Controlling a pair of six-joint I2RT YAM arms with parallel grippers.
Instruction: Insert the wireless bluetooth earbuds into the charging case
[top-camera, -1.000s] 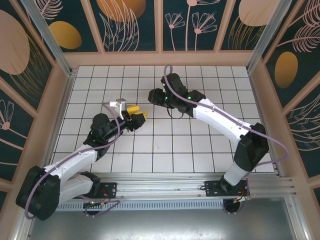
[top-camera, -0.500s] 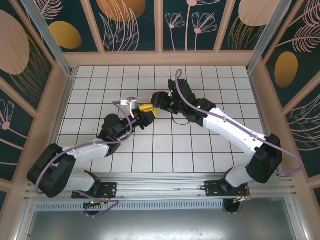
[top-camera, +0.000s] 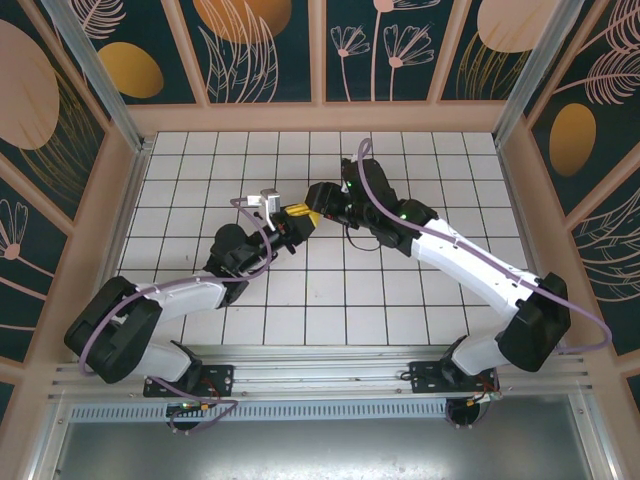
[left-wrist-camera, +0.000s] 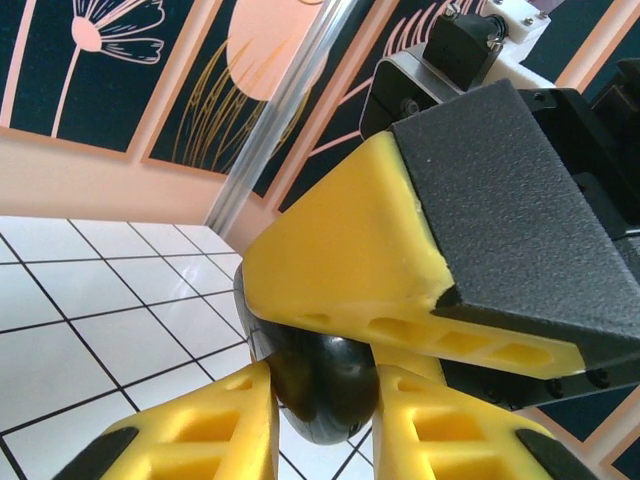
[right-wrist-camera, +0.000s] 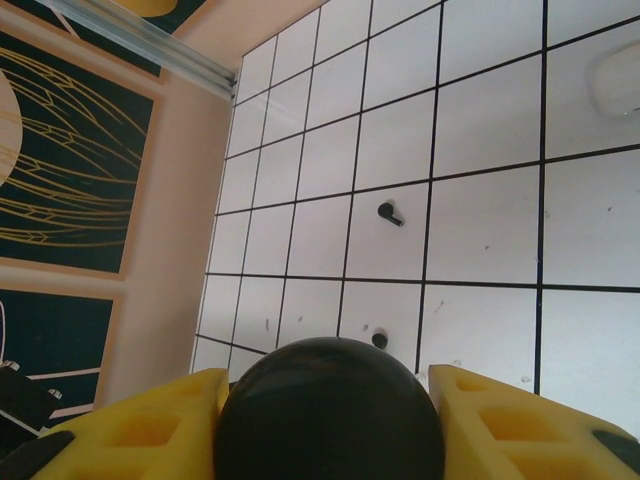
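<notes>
From above, the left fingers (top-camera: 293, 212) and the right fingers (top-camera: 317, 202) are seen meeting tip to tip over the middle of the white tiled bench (top-camera: 400, 300). The charging case is hidden between them, so the grip cannot be judged from here.

In the left wrist view, the charging case (left-wrist-camera: 325, 395) is seen as a black rounded body lodged between the two yellow left fingers (left-wrist-camera: 215, 430). They are closed against its sides. One right finger (left-wrist-camera: 350, 270), yellow with a black outer face, is pressed onto the case from above. The case is carried clear of the bench tiles, which are seen beyond and below it.

In the right wrist view, the same black case (right-wrist-camera: 328, 410) is flanked by the yellow right fingers (right-wrist-camera: 140, 430). Both are drawn in until they touch it. One of the wireless bluetooth earbuds (right-wrist-camera: 390, 213), black with a short stem, is seen lying on the bench well beyond the case. A smaller dark bud (right-wrist-camera: 379, 340) is seen lying just past the top edge of the case. A pale rounded object (right-wrist-camera: 615, 82) is cut off by the frame far beyond the case to the right. It is too blurred to be identified.
</notes>
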